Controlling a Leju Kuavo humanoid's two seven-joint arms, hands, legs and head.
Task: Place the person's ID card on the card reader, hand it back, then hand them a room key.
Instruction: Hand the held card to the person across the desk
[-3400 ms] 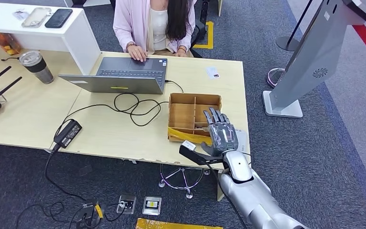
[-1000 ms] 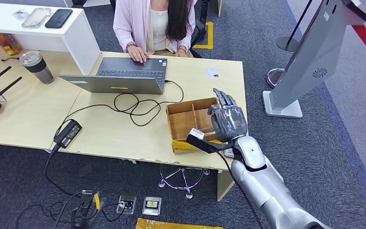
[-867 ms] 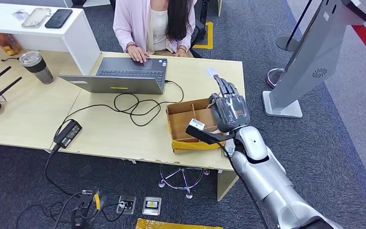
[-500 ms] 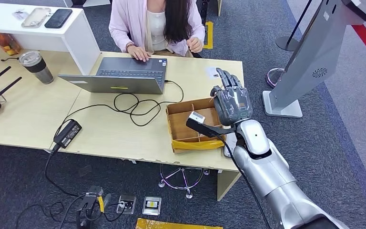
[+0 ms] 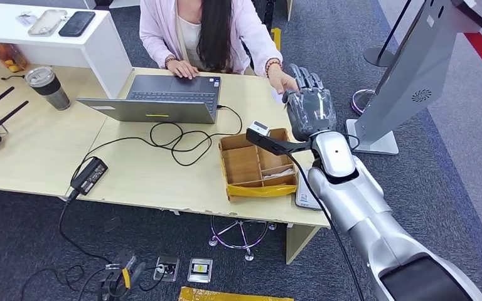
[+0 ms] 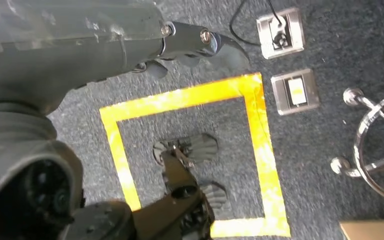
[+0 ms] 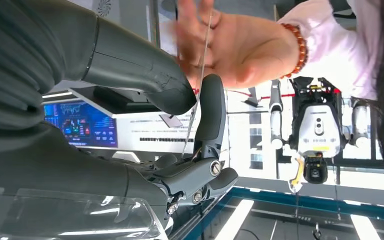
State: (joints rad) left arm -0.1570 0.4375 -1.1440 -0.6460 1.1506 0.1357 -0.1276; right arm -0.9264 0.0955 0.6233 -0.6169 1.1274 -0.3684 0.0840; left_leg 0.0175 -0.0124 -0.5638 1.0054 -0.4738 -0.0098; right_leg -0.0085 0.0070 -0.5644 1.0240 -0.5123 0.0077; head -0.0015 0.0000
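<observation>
Plastic ID card (image 7: 196, 95), seen edge-on: thin, stiff, light, slick faces. Right hand (image 5: 310, 105) has it btwn thumb and a finger at one end; person's hand (image 7: 230, 50) touches the far end. I judge the pinch narrow (risk: card pivots or slips). Best hold is flat on both faces, near a short edge. Left hand (image 6: 130, 40) hangs over the floor; it's open. Room: wooden tray (image 5: 226, 164) under the arm, kiosk (image 5: 408, 81) to the right, counter (image 5: 144, 175) edge close.
</observation>
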